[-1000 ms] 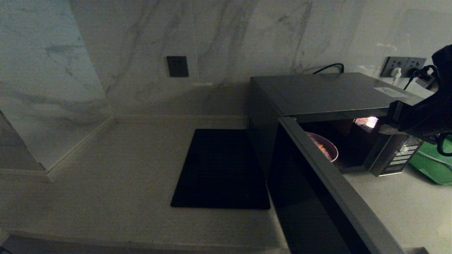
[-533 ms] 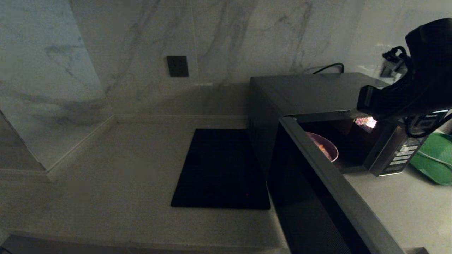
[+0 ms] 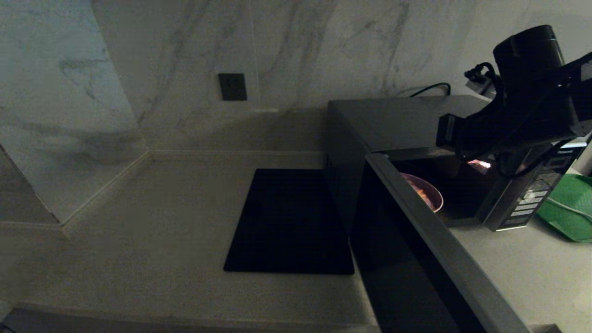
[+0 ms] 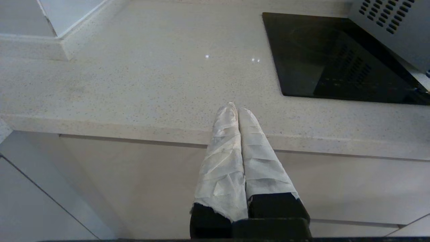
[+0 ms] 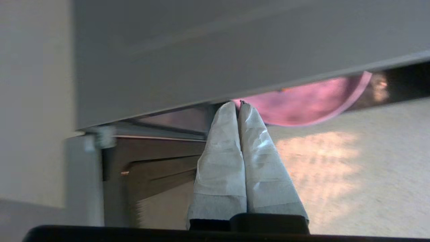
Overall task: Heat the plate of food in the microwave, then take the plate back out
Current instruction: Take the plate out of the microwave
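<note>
The microwave (image 3: 416,152) stands toward the right end of the surface (image 3: 152,222), against the back wall, with its door (image 3: 416,259) swung wide open toward the front edge. The plate of food (image 3: 423,192) sits inside the cavity, partly hidden behind the door's top edge; the interior light glows at the back.

The right claw (image 5: 239,105) hangs in front of the upper right part of the opening, its taped fingers pressed together and holding nothing. In its own camera the pink plate (image 5: 302,104) shows just beyond the fingertips, under the grey upper edge of the oven. The left claw (image 4: 237,109) is parked low at the front edge of the surface, fingers together and empty, near the black mat (image 4: 336,60).

As a judgement: loading looks done, since the plate is in the oven and no claw grips it. Whether heating has happened cannot be told. If not, the door must be pushed shut, the oven started, the door reopened and the plate lifted out onto the surface. A green tray (image 3: 566,212) lies at the right edge.
</note>
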